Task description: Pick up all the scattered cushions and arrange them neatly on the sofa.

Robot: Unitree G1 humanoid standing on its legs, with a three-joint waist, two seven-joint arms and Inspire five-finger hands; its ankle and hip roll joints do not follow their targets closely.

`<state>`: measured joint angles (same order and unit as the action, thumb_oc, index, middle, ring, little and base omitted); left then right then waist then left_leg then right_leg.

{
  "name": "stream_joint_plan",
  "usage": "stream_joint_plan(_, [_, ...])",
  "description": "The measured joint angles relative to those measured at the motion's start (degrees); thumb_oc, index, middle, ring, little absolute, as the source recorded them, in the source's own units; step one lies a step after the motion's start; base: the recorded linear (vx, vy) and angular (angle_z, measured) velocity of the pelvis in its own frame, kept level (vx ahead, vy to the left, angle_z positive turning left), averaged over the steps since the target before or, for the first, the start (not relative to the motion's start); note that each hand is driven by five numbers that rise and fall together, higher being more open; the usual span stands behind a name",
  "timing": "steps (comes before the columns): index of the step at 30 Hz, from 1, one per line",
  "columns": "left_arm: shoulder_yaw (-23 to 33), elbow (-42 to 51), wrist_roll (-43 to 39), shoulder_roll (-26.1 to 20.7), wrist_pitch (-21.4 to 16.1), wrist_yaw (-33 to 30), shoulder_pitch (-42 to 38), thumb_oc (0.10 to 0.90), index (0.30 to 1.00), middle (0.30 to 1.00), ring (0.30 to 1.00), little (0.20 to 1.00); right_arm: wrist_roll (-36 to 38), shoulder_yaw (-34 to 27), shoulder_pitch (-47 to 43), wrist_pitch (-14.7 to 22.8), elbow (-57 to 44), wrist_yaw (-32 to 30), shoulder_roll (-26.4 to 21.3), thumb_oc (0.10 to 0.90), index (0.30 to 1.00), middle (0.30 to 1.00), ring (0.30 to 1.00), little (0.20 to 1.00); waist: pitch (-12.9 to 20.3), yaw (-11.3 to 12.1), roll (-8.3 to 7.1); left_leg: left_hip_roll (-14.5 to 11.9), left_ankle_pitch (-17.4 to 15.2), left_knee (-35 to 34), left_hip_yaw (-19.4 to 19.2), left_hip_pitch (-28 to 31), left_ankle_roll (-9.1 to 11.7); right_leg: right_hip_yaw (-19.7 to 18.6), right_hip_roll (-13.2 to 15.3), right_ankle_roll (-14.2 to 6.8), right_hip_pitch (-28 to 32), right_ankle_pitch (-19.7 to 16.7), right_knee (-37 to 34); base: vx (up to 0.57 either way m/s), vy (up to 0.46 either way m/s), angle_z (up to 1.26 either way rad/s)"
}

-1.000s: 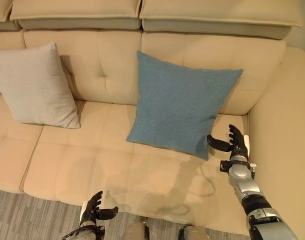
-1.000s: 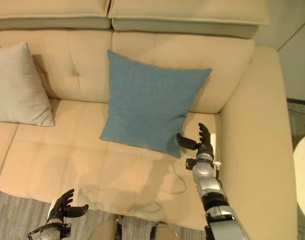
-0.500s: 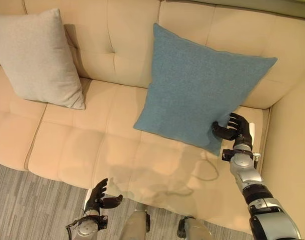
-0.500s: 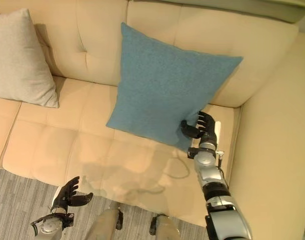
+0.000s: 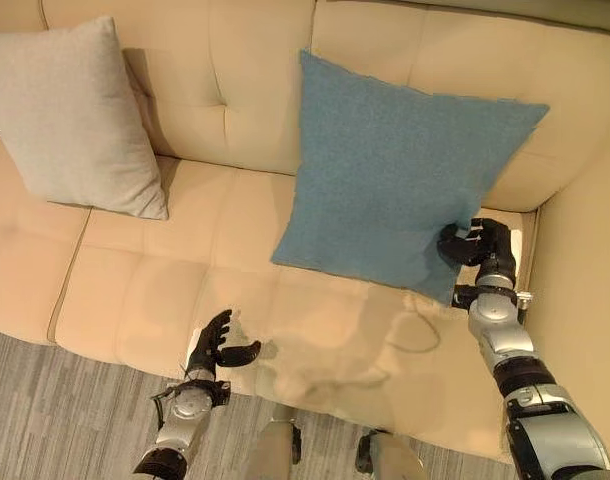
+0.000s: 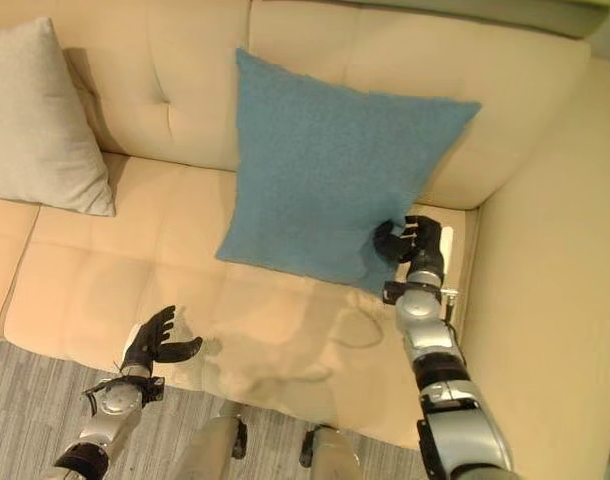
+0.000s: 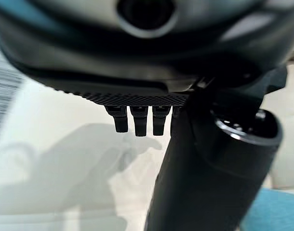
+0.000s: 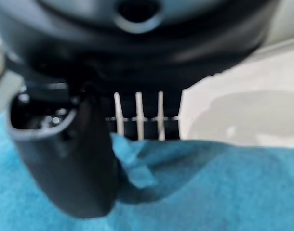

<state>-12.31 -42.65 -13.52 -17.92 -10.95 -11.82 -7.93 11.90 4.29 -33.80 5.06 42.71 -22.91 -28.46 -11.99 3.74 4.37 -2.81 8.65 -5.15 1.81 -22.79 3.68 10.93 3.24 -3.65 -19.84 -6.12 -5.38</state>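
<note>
Gripping the blue cushion by its lower corner, the right hand should stand it squarely against the sofa backrest; the left hand hangs relaxed, empty.

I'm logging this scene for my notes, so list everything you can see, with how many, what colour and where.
Blue square fabric cushion: one, blue, leaning on the sofa back near its right end.
Grey square fabric cushion: one, light grey, leaning on the sofa back at left.
Cream tufted leather sofa: one, cream, across the view.
Grey striped carpet: one, grey, before the sofa.
Right hand: dark, gripping the blue cushion's lower right corner.
Left hand: dark, open, over the seat's front edge.
</note>
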Motion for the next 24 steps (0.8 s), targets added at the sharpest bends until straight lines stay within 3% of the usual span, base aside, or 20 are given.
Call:
stream_joint_plan(9, [0.0,-2.2,-1.2,0.0,0.8,0.0,1.6,0.800,0.900,0.900,0.900,0.900,-0.1,1.5,-0.8,-0.2,-0.2,-0.6,-2.1,0.400,0.300,0.300,0.300,0.300,0.0,0.0,0.00,-0.1,0.0,0.0,-0.1,-0.3,0.0,-0.2,-0.1,0.1,-0.4,-0.1,0.0,0.00,0.000,0.00])
stream_joint_plan(12, [0.0,-2.2,-1.2,0.0,0.8,0.0,1.7,0.800,0.900,0.900,0.900,0.900,-0.1,2.0,-0.8,-0.2,-0.4,-1.0,-2.1,0.800,0.900,0.900,0.900,0.900,0.0,-0.1,0.00,-0.1,0.0,0.0,-0.1,-0.3,0.0,-0.2,-0.3,0.3,-0.4,-0.2,0.0,0.00,0.000,0.00])
stream_joint_plan(24, [2.2,-2.1,-2.1,-0.2,1.2,0.0,2.0,0.800,0.900,0.900,0.900,0.900,-0.4,2.3,0.7,-0.2,-3.2,1.7,-3.1,0.800,0.900,0.900,0.900,0.900,0.1,-2.1,-0.42,-0.3,0.0,0.0,-0.4,0.2,0.0,-0.2,-0.1,0.4,0.1,-0.3,0.0,0.00,0.000,0.00])
